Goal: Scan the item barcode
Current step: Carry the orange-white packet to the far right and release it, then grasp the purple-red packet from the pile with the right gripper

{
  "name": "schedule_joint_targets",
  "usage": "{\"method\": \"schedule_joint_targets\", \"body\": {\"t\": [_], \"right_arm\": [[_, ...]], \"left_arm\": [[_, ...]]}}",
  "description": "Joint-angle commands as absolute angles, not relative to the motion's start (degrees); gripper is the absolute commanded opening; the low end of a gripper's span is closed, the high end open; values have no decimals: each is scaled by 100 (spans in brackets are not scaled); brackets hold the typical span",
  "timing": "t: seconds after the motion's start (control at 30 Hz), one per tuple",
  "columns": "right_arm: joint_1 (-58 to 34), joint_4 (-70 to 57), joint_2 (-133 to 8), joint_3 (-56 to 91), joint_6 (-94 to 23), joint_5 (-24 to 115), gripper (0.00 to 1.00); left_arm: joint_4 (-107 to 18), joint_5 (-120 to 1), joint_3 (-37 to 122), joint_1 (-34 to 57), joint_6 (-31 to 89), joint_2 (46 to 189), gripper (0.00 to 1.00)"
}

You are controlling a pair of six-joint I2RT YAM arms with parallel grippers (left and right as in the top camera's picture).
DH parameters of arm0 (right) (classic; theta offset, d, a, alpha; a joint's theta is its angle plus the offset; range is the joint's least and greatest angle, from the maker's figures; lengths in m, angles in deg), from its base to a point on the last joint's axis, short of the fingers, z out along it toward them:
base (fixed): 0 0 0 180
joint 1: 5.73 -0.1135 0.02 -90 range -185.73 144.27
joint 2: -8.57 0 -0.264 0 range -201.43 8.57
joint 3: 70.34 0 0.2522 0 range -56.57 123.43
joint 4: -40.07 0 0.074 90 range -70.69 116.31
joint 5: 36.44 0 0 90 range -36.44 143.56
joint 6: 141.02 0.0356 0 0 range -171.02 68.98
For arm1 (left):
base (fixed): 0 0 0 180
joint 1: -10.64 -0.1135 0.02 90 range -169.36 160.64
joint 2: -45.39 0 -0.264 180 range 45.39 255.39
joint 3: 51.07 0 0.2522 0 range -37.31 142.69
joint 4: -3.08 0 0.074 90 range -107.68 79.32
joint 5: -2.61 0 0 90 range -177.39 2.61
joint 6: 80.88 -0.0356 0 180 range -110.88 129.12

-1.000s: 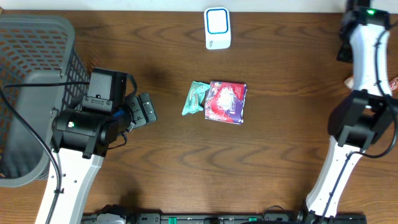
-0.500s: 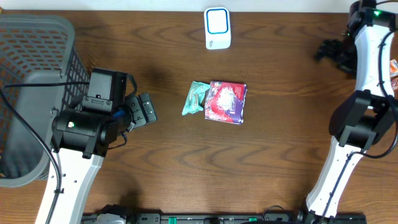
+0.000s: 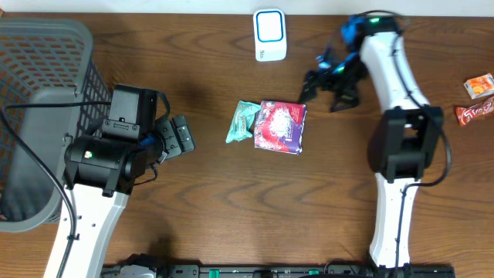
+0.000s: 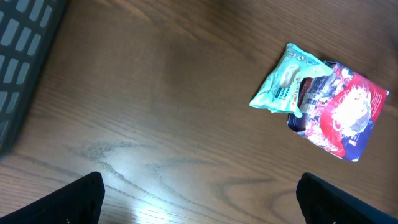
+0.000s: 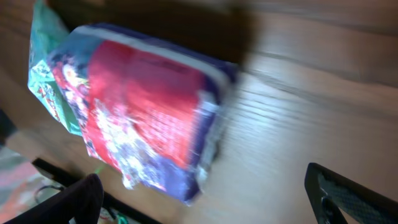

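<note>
In the middle of the table a red-and-purple packet point(image 3: 279, 126) lies flat, and a small teal packet point(image 3: 243, 121) touches its left edge. Behind them, at the back edge, stands a white scanner point(image 3: 270, 35). My right gripper point(image 3: 321, 98) hovers open just to the right of the red-and-purple packet point(image 5: 143, 106), which takes up the left half of the blurred right wrist view with the teal packet point(image 5: 46, 87) behind it. My left gripper point(image 3: 189, 135) is open and empty, well left of both packets. The left wrist view has the teal packet point(image 4: 286, 87) and the red-and-purple packet point(image 4: 339, 112) far ahead. No barcode shows.
A grey mesh basket point(image 3: 38, 116) takes up the left end of the table, close beside my left arm. An orange snack packet point(image 3: 478, 85) and a red one point(image 3: 472, 113) lie at the far right edge.
My right arm has swung from the far right edge leftward to beside the red-and-purple packet. The left arm and both packets have not moved.
</note>
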State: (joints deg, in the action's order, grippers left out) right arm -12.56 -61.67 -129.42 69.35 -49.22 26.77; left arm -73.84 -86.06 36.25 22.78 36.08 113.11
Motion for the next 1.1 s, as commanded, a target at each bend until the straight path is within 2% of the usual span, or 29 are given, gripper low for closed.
{"method": "schedule_joint_targets", "body": {"t": [0.0, 0.3, 0.53, 0.7, 0.73, 0.83, 0.93, 1.0, 1.07], "right_arm": [[-1558, -5857, -12903, 6776, -5110, 2515, 99], [-1772, -5649, -12903, 6761, -4766, 2485, 99], [-1811, -6041, -12903, 6573, -5199, 2487, 99], [-1822, -5822, -12903, 5985, -5175, 2434, 99], [-1822, -5643, -12903, 5794, -5173, 2316, 93], [-1822, -5192, -12903, 5419, -5173, 2045, 63], [-1820, -4985, -12903, 5303, -5175, 2024, 24], [-1818, -4948, -12883, 5344, -5177, 2021, 1], [-1813, -4956, -12855, 5497, -5201, 2010, 1]], "left_arm": [[-7410, -8661, 3599, 2254, 3573, 11322, 98], [-7410, -8661, 3599, 2254, 3573, 11322, 98], [-7410, -8659, 3599, 2254, 3573, 11322, 98], [-7410, -8661, 3599, 2254, 3573, 11322, 98], [-7410, -8661, 3599, 2254, 3573, 11322, 98], [-7410, -8661, 3599, 2254, 3573, 11322, 98], [-7410, -8659, 3599, 2254, 3573, 11322, 98], [-7410, -8659, 3599, 2254, 3573, 11322, 98], [-7410, -8661, 3599, 2254, 3573, 11322, 98]]}}
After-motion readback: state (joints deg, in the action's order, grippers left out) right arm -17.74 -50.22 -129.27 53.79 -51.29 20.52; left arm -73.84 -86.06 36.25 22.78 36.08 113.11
